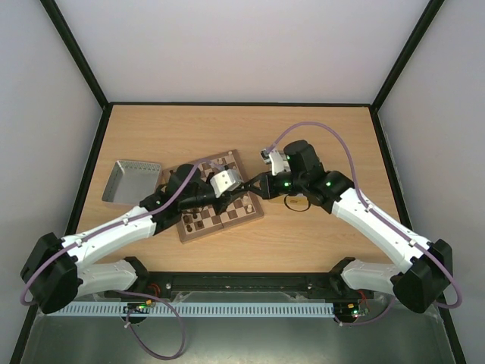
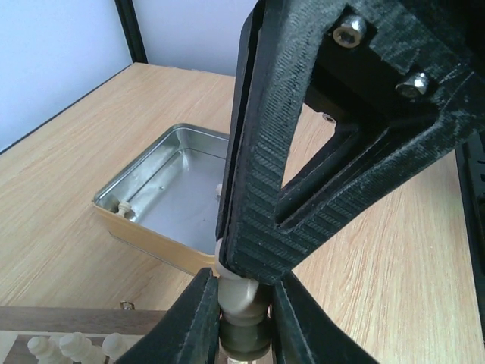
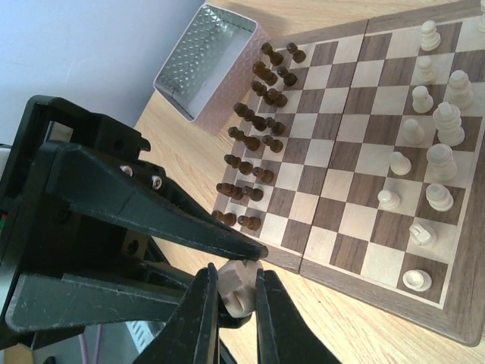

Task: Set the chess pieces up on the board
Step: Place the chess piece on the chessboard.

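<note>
Above wooden table (image 1: 227, 129) — one cream piece (image 3: 233, 288) clenched, apparently, between left and right jaws.

You see one board (image 3: 345, 163) and two metal tins (image 3: 198, 61). Twelve pale pieces (image 3: 442, 161) stand fully in view on the board, with one further pale piece (image 3: 236, 288) off its edge. The dark pieces (image 3: 254, 142) number roughly sixteen, in two rows; they crowd too closely for an exact count.
</note>
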### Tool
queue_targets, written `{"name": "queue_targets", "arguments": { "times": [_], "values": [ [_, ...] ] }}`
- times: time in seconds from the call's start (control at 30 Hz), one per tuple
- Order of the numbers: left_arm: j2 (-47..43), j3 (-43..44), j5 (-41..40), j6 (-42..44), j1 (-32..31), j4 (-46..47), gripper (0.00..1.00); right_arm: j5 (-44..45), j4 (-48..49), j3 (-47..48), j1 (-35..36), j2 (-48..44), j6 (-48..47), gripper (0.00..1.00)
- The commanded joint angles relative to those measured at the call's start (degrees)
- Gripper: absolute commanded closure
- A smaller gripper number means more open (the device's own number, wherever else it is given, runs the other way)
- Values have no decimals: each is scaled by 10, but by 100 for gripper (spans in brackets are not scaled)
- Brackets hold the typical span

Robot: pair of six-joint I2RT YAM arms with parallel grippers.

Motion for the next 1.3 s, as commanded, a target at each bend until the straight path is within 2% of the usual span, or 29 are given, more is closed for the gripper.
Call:
{"name": "queue_targets", "arguments": {
  "times": [0.0, 0.13, 0.3, 0.4, 0.57, 0.83, 1.07, 1.27],
  "values": [
    [5, 38, 8, -13, -4, 8, 75, 0, 19, 14, 4, -11, -7, 98],
    [3, 44, -36, -48, -3, -15, 47, 51, 44, 17, 4, -16, 0, 98],
    [-42, 31, -142, -103, -1, -38, 25, 150, 51, 44, 4, 19, -3, 98],
    [-87, 15, -227, -149, 4, -46, 18, 200, 51, 75, 4, 63, -10, 98],
    [-133, 29, -347, -261, 44, -109, 16, 271, 54, 144, 4, 153, -13, 98],
    [-166, 29, -316, -386, 113, -204, 17, 350, 58, 223, 16, 309, -42, 98],
    [-177, -3, -266, -383, 153, -192, 15, 408, 55, 280, 40, 416, -73, 98],
    [-167, -7, -255, -377, 175, -196, 14, 423, 64, 304, 45, 466, -78, 98]
  ]
}}
